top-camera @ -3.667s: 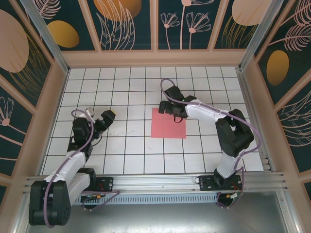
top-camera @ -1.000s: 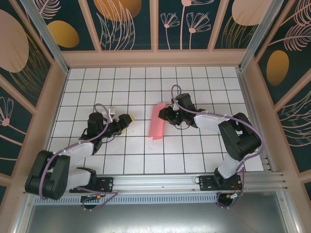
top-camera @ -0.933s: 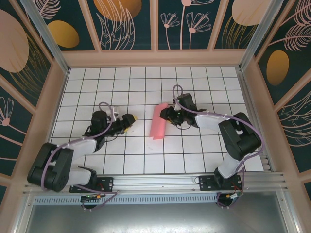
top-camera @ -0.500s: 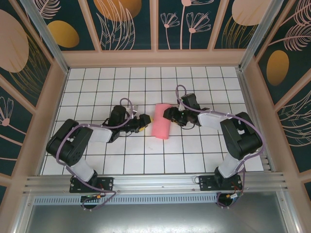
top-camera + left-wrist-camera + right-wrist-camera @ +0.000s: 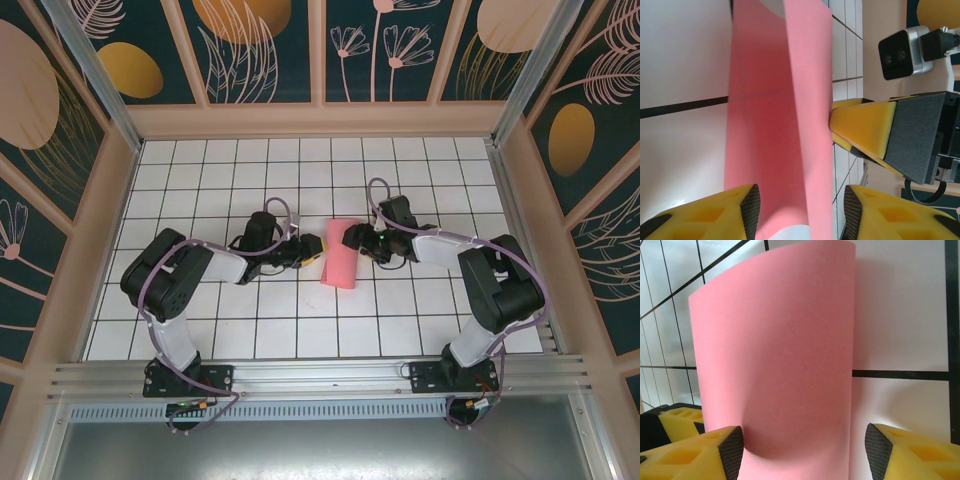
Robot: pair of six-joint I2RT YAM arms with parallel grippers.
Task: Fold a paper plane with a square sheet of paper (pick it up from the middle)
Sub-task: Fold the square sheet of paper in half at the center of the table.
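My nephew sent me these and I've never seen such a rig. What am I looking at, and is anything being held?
The machine is two robot arms bolted at the near edge of a white grid-tiled table. One picture looks down on both; the other two come from cameras on each wrist, so the yellow fingers at their bottom edge are that arm's own. One thin salmon-pink sheet of paper sits mid-table, bowed up into a curl. The left gripper and right gripper meet it from opposite sides, jaws open around it; neither seems to clamp it.
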